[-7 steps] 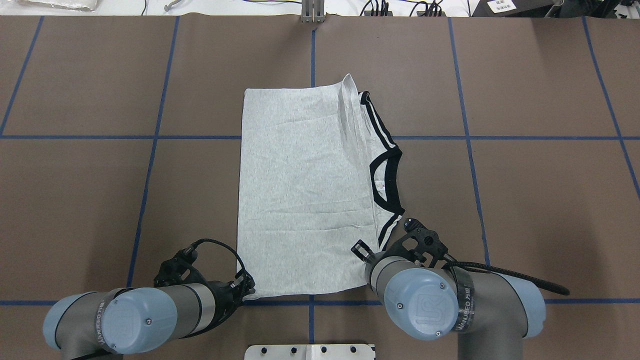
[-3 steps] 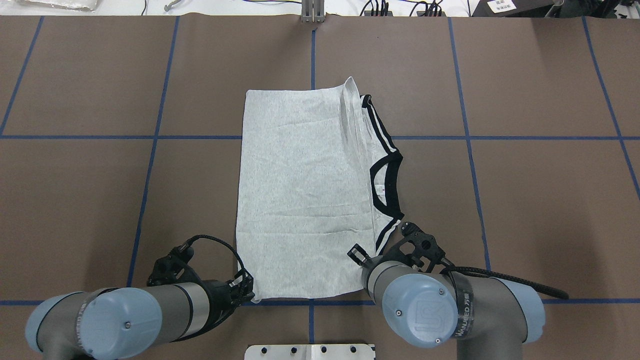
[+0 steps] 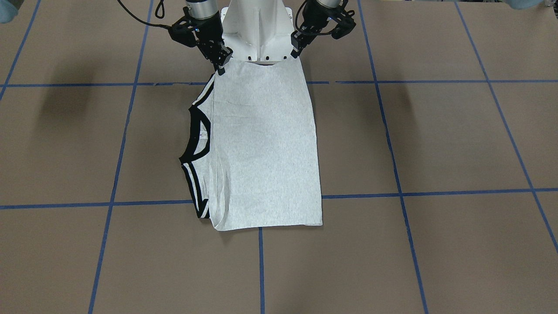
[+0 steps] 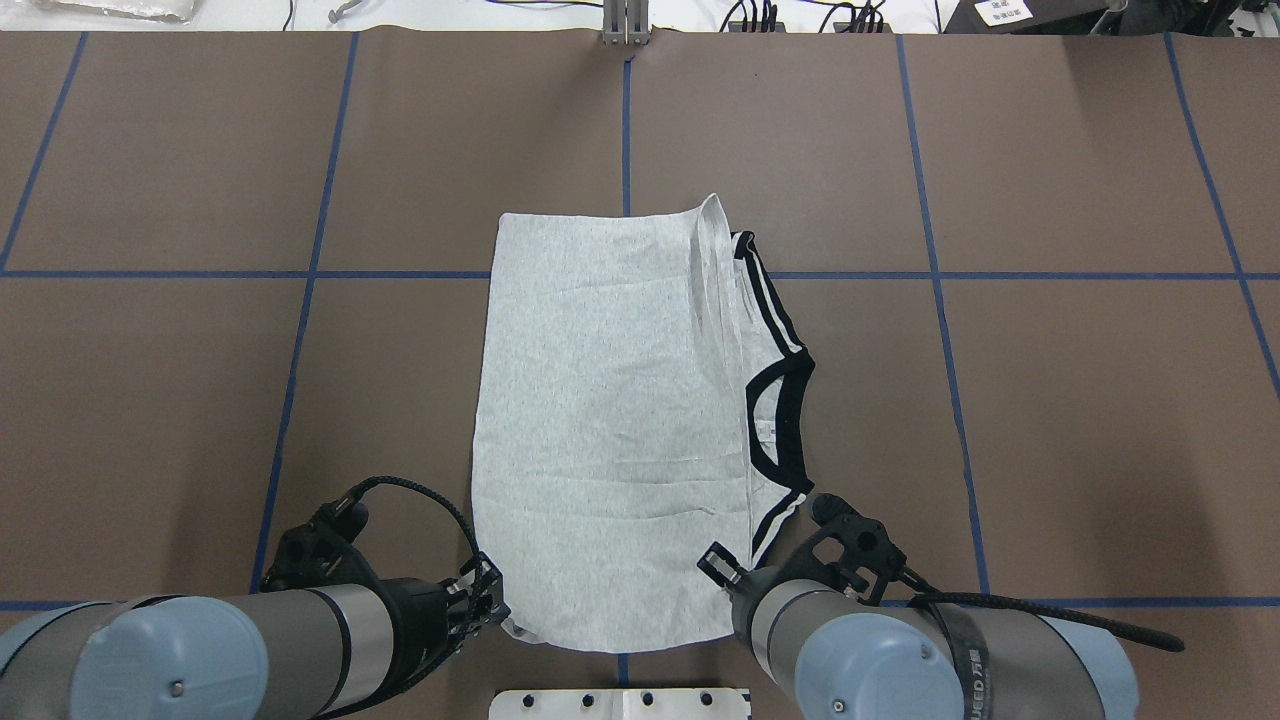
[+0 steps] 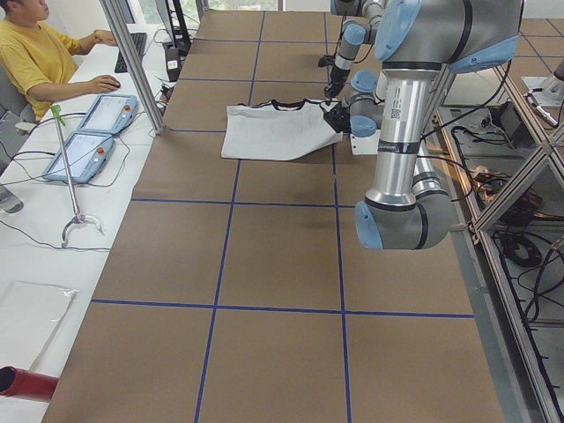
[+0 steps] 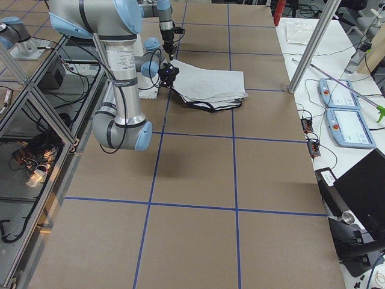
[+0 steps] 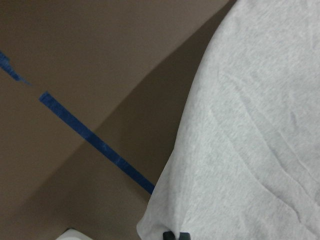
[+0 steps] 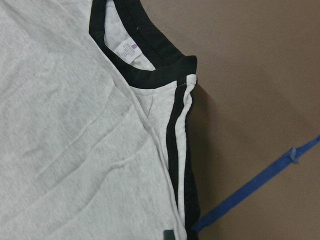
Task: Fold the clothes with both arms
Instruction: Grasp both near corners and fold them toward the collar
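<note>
One T-shirt (image 4: 600, 420) corner hidden under right arm (image 4: 900, 660) overhead, visible front-on

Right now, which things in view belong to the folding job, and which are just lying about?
Job: T-shirt, held at its near edge by the left gripper and right gripper.

Lying about, on the white side bench: two control tablets, grabber stick, clear bag, red cylinder.
</note>
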